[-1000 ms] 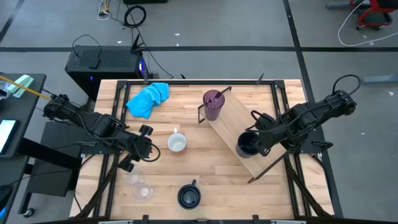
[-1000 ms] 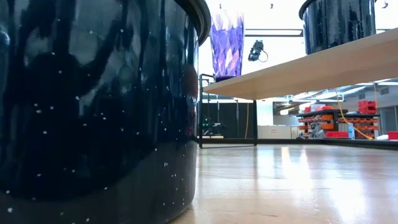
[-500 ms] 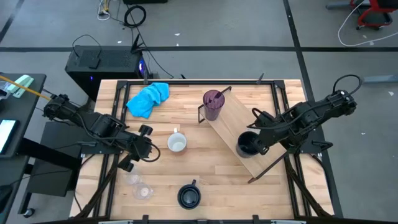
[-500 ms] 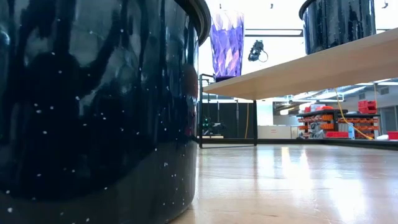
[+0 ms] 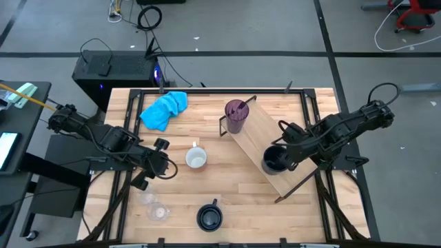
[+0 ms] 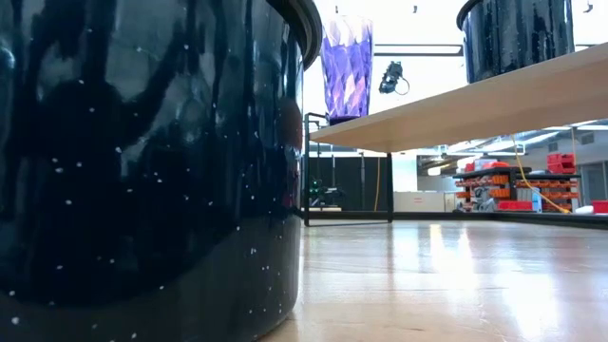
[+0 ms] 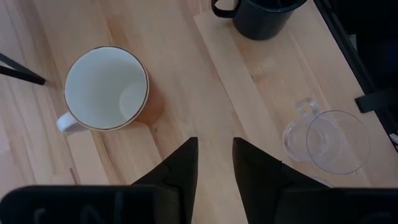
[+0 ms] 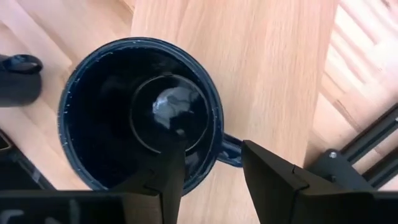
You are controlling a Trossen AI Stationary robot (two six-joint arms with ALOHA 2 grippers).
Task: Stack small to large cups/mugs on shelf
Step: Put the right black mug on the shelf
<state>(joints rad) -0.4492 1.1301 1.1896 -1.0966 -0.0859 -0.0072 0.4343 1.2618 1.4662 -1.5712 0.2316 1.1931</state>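
Right gripper straddled the rim of a navy mug on the shelf, jaws apart; left gripper, jaws slightly apart, hovered beside the white mug.

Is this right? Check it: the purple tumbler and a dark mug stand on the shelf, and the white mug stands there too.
Not quite. The purple tumbler and a dark mug stand on the shelf, but the white mug stands on the tabletop, off the shelf. The high view shows it.
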